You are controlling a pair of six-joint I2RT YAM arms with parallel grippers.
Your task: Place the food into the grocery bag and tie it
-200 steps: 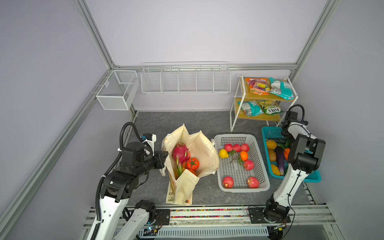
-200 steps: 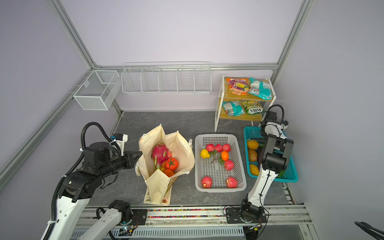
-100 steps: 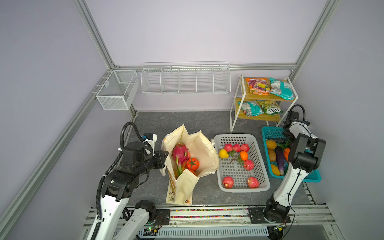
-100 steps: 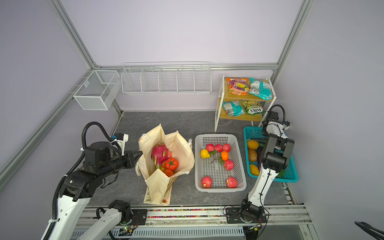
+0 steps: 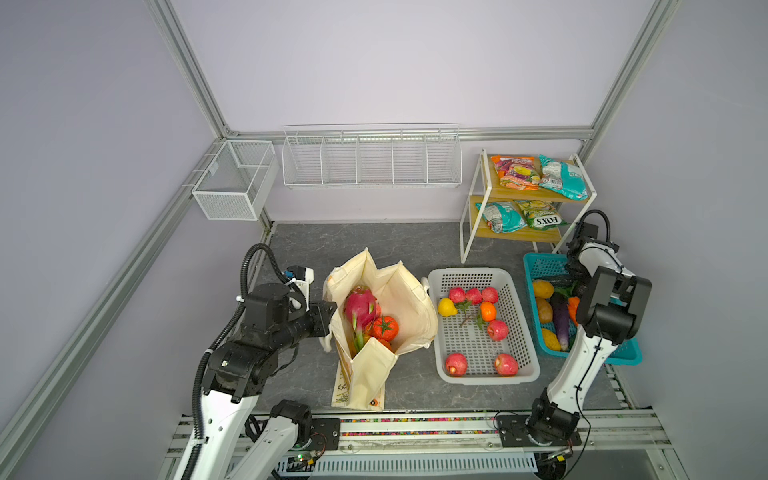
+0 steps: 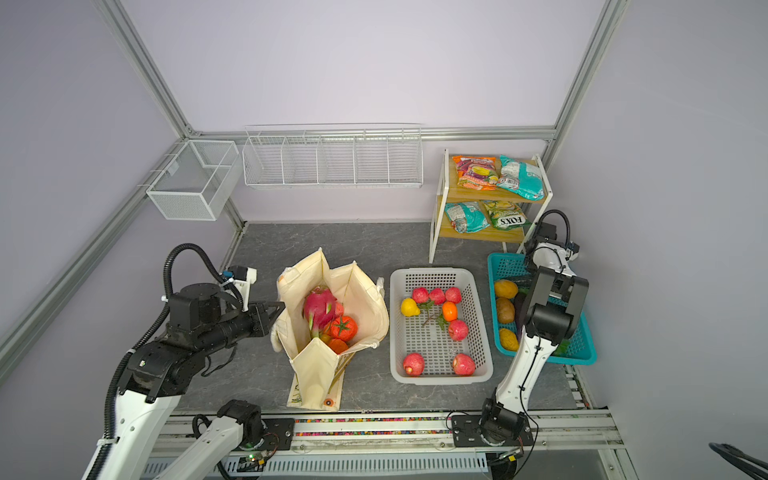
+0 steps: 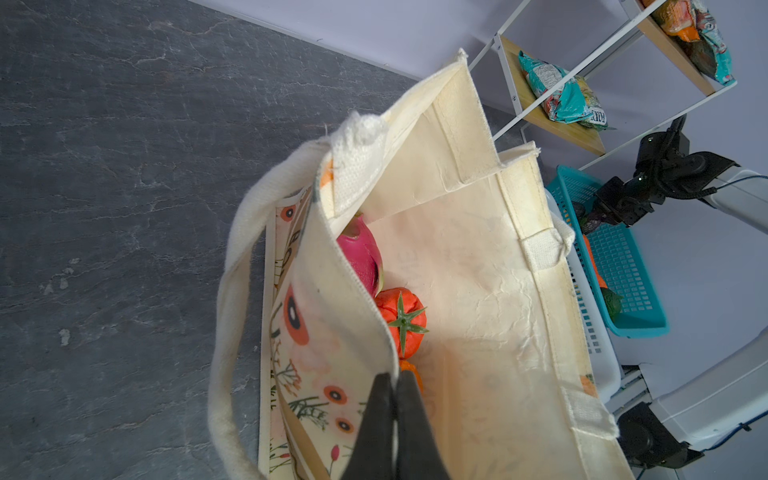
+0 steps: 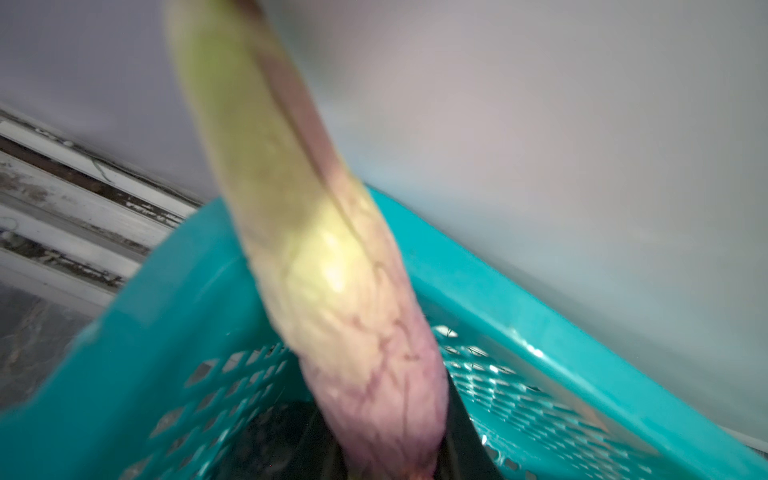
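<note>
Lettering "FOX'S" marks green packet (image 5: 539, 215) on lower shelf (image 5: 517, 235).

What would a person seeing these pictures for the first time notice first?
The cream grocery bag stands open in the middle, a pink dragon fruit and a red tomato bright inside it, with the left pincer shut on its rim. To its right, red apples dot the white basket. In the right wrist view, a blurred pale green and pink vegetable fills the frame, the teal basket behind it.
</note>
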